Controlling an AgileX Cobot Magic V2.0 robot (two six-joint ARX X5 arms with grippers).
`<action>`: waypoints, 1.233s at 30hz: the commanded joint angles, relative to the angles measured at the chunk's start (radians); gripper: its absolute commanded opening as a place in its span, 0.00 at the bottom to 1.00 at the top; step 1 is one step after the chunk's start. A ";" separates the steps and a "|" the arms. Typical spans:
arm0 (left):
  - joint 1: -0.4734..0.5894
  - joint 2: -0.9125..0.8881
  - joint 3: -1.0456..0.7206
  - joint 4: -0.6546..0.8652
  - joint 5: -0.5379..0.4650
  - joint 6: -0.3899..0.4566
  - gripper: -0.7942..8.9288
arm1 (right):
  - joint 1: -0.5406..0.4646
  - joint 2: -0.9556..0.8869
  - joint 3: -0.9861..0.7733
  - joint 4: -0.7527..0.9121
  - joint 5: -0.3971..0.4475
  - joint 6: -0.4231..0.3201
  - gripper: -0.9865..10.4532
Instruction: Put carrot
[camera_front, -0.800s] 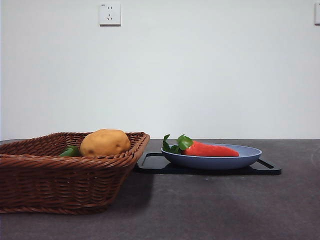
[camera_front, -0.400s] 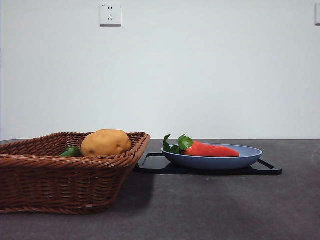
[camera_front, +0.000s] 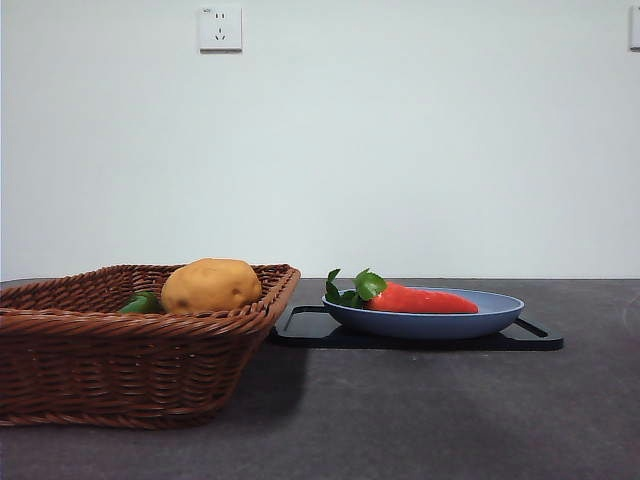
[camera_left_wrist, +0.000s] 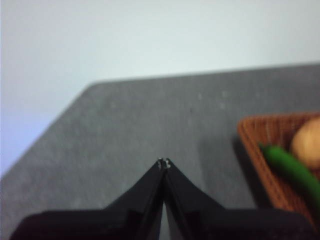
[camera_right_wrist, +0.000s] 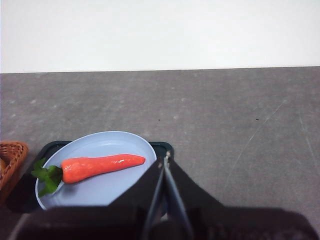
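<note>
We're looking level across the dark grey table (camera_front: 420, 420), and the carrot (camera_front: 420, 299) lies on its side in the blue plate (camera_front: 430, 322), right of centre. Its green leaves point left toward the basket, and its tapered tip points right. The plate sits on a flat black tray (camera_front: 535, 338) whose edges show on both sides beneath it.

Over on the left we have the brown wicker basket (camera_front: 120, 370), near and large, its right rim just beside the tray. Inside it rests a tan-yellow potato (camera_front: 211, 285), and next to that a green pepper (camera_front: 143, 303) peeks over the rim.

From the left wrist view, we see the left pincer (camera_left_wrist: 164, 163) with its two black jaws pressed together at the tips, holding nothing, out over bare table with the basket's corner, the pepper and the potato off to one side.

From the right wrist view, the right pincer (camera_right_wrist: 166, 157) is likewise closed tight and empty, its tips near the plate's rim, apart from the carrot. Neither arm shows in the front view. On the white wall behind, a socket (camera_front: 220, 28) sits high up.
</note>
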 joint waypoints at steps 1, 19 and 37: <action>0.021 -0.005 -0.043 0.023 0.036 0.006 0.09 | 0.007 0.002 0.012 0.007 0.004 0.011 0.09; 0.051 -0.001 -0.119 0.034 0.043 -0.022 0.09 | 0.007 0.002 0.012 0.007 0.005 0.011 0.09; 0.051 -0.001 -0.119 0.034 0.043 -0.022 0.09 | 0.007 -0.002 0.012 0.004 0.007 -0.063 0.09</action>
